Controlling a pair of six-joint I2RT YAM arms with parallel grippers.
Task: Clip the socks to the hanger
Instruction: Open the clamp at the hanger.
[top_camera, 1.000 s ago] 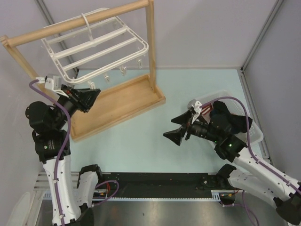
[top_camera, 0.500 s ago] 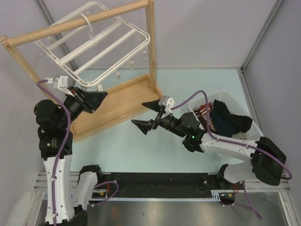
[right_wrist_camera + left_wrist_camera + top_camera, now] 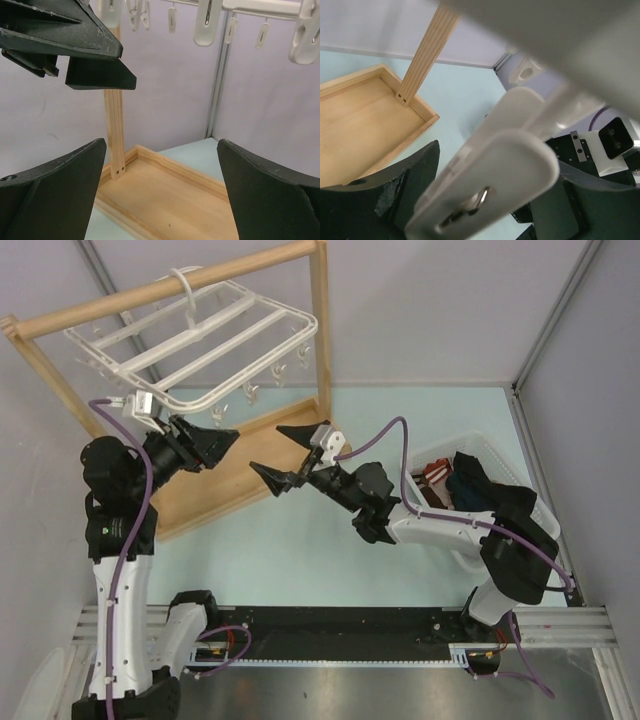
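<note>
The white hanger (image 3: 200,350) hangs tilted from the wooden stand's top bar, its small clips (image 3: 250,392) dangling; its bar (image 3: 255,6) runs across the top of the right wrist view. My left gripper (image 3: 222,443) is under the hanger's near edge. In the left wrist view one white clip (image 3: 490,185) hangs close up between my left gripper's (image 3: 497,155) spread jaws. My right gripper (image 3: 267,450) stands wide open and empty over the stand's base, facing the left one (image 3: 161,145). The dark socks (image 3: 478,490) lie in the basket at the right.
The wooden stand's tray base (image 3: 250,465) and upright post (image 3: 322,340) are right by both grippers. A white basket (image 3: 545,525) at the right also holds a reddish garment (image 3: 432,475). Grey walls close in the table on the left, back and right.
My right arm swung left from the basket to the stand, gripper staying open. My left gripper's jaws spread apart around the clip, and the hanger swung and tilted.
</note>
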